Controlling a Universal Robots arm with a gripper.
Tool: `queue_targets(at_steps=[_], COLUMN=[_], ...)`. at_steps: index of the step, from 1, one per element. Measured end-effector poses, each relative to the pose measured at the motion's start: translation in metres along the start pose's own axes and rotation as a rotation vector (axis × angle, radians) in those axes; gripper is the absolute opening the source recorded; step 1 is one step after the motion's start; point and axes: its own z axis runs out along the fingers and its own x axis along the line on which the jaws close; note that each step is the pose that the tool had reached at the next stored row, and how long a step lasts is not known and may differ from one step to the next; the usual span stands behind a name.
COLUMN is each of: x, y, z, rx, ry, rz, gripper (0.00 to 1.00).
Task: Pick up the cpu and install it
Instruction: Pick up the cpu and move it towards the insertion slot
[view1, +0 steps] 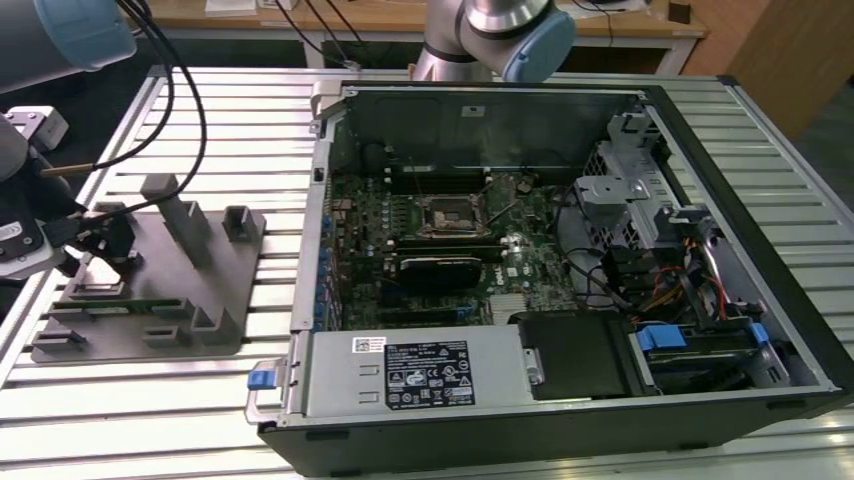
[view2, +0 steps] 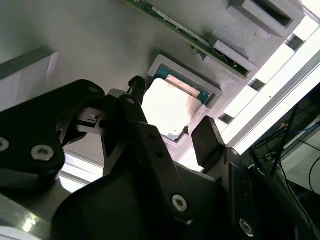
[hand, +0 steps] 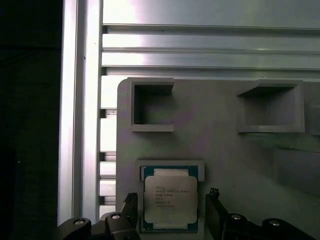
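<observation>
The cpu (hand: 170, 200), a flat square chip with a shiny silver top, lies in a shallow pocket of the grey fixture plate (hand: 225, 150). In the second wrist view the cpu (view2: 167, 107) glares bright inside the same pale frame. My gripper (hand: 172, 202) is open, with one black fingertip (hand: 130, 204) on each side of the chip and a gap to it. The gripper (view2: 172, 117) hovers just above the pocket. At the exterior view's left the gripper (view1: 104, 250) stands over the fixture plate (view1: 227, 300). The motherboard socket (view1: 447, 212) sits open in the middle of the computer case.
The open computer case (view1: 747, 200) fills the exterior view's right, with a black finned block (view1: 438, 268) below the socket and cables at its side. Upright posts (view1: 174, 205) and square holders (hand: 152, 106) rise from the fixture plate. The slatted metal table (view1: 147, 400) lies underneath.
</observation>
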Motion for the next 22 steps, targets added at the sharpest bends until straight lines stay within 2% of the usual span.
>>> queue_targets(at_steps=[22], x=[0.0002], y=[0.0015], z=[0.012], rx=[-0.0002], ry=[0.0002], rz=[0.0], gripper=[0.65])
